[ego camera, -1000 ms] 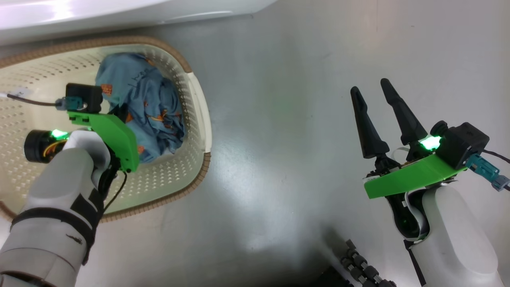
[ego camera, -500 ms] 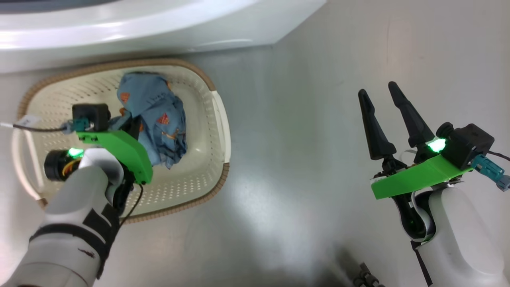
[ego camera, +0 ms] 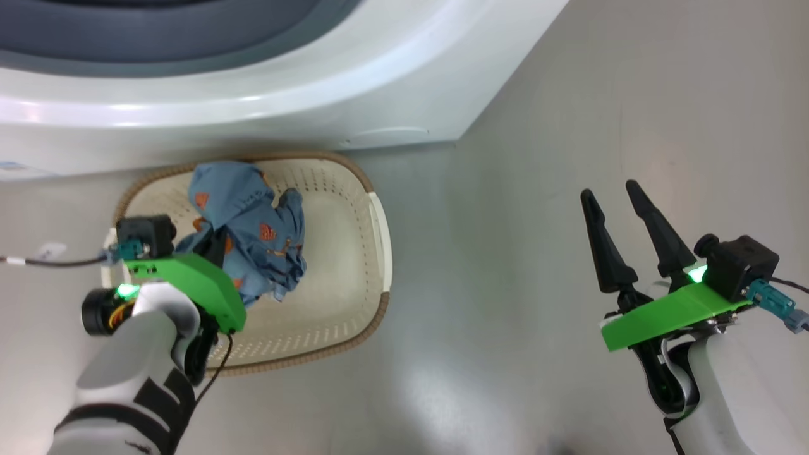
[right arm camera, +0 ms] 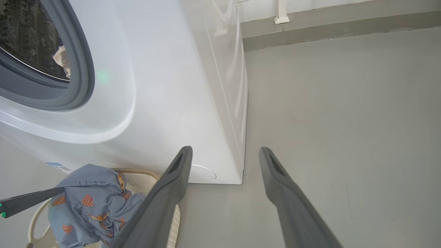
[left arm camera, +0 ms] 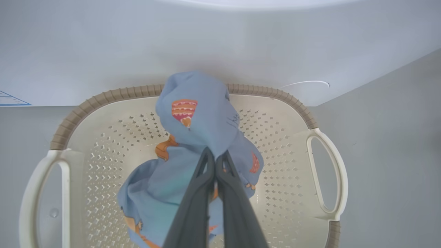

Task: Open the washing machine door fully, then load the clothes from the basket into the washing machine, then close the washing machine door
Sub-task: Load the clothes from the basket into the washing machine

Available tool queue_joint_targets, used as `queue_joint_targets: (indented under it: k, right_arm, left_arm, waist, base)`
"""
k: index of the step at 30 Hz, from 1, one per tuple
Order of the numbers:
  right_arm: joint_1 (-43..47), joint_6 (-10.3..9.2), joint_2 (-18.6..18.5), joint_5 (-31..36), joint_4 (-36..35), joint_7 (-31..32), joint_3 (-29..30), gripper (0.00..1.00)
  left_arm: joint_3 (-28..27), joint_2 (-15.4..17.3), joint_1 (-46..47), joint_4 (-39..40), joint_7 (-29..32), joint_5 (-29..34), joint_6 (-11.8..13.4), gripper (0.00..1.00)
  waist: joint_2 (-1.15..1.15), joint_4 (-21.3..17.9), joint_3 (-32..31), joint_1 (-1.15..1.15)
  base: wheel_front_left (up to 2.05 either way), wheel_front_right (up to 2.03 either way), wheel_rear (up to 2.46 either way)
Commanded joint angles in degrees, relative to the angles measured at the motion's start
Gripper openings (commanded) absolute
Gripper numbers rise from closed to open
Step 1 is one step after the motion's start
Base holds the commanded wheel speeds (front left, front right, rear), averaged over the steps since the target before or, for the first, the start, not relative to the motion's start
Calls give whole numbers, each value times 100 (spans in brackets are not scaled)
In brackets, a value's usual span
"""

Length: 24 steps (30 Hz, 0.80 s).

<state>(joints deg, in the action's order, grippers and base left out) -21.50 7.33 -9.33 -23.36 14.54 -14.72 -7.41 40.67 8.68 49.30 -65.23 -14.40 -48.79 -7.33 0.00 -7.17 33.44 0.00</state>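
Blue orange-printed garment (left arm camera: 193, 113) came up from cream perforated plastic basket (left arm camera: 268, 91), left tool (left arm camera: 215, 154) clenched on it; right tool (ego camera: 610, 191) stayed open; pick looked good.

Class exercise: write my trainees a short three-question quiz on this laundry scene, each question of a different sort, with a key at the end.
1. True or false: the left gripper is shut on the blue fabric garment with orange cartoon prints.
2. Choose one: the right gripper is A) open and empty, B) shut and empty, C) shut on cloth.
3. Short answer: what lies inside the shiny steel drum of the big white front-loading washing machine?
Key: 1 true. 2 A. 3 a cream piece of cloth.
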Motion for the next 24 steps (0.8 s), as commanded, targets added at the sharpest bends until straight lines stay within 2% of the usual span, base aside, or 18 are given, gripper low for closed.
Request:
queue_joint_targets:
  k: [1, 13, 24]
  right_arm:
    - [250, 16, -62, 11, -76, -28, -81, 100]
    - [576, 16, -155, -8, 24, -28, -40, 100]
    - [984, 16, -203, -14, 44, -28, 81, 100]
  left_arm:
    - [-278, 220, -235, 156, -59, 158, -5, 0]
    - [-1335, 244, -925, 985, -59, 1013, 107, 0]
    - [-2613, 179, -1926, 2450, -60, 2169, 121, 0]
  waist:
    - [0, 173, -381, 0]
    - [0, 330, -940, 0]
    - [0, 410, -1490, 0]
  base:
    - [0, 0, 0]
    - [0, 0, 0]
    - [0, 0, 0]
